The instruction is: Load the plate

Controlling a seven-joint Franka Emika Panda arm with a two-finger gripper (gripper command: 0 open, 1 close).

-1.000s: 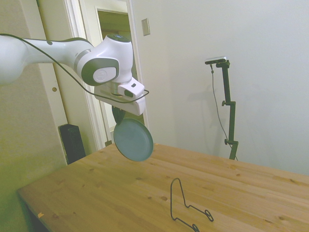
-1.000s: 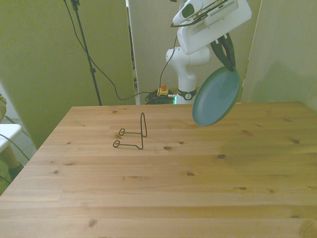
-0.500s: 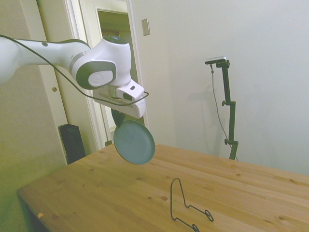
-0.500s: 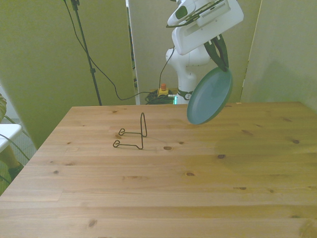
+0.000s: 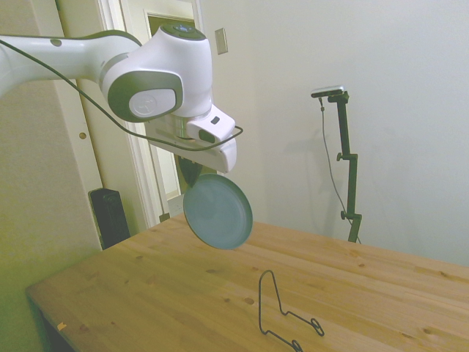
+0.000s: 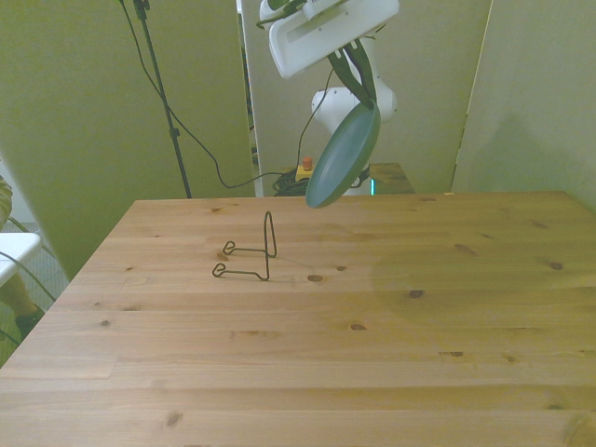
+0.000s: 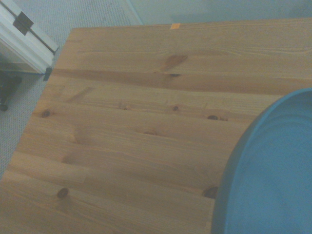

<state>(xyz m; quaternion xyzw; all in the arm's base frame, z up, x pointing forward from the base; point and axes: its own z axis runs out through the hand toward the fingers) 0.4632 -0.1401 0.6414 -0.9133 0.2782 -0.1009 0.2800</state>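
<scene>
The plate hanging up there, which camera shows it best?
The side view: the plate shows there almost face-on, a full round disc hanging by its top rim from the claw, above the table. The front view catches it nearly edge-on, a narrow oval. The wrist view shows only a blurred part.

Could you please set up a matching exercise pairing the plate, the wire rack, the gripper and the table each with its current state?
Things:
1. plate
2. wire rack
3. gripper
4. table

States:
A. stands empty on the wood
B. hangs tilted in the air
C. bears only one item
D. shut on a rim, high above the wood

Pairs: 1-B, 2-A, 3-D, 4-C
</scene>
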